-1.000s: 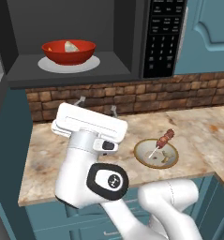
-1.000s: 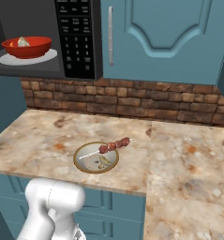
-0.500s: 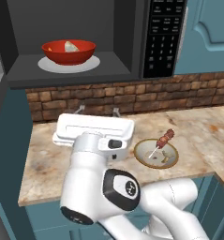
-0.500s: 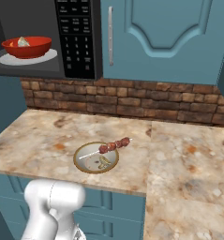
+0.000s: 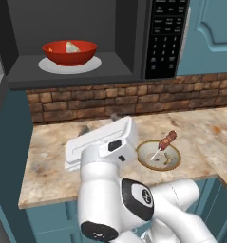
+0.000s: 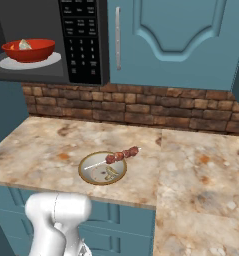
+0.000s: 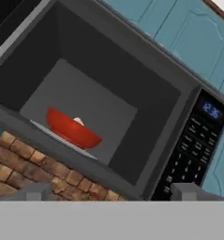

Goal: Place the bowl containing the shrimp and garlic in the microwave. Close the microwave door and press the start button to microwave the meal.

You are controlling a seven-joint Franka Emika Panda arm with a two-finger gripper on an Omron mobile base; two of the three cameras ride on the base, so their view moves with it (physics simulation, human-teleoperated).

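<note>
Hand view: gripper (image 7: 111, 191) wide, facing microwave (image 7: 132, 93).

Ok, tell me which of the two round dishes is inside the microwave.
The glossy red-orange bowl, sitting on the white turntable plate in the open dark grey microwave. The shallow tan plate carrying the meat skewer sits on the marbled countertop.

Colours here: the bowl (image 5: 70, 51) is a glossy red-orange, sitting on a white turntable plate (image 5: 70, 65) inside a dark grey microwave (image 5: 77, 28) with a black keypad panel (image 5: 166, 38). Backsplash (image 6: 141, 107) is brown brick, cabinets (image 6: 176, 42) are teal-blue. The table (image 6: 191, 165) is beige marble with rusty speckles. Tan plate (image 6: 103, 168), reddish-brown skewer (image 6: 122, 155). Arm (image 5: 115, 199) is white with dark joints.
</note>
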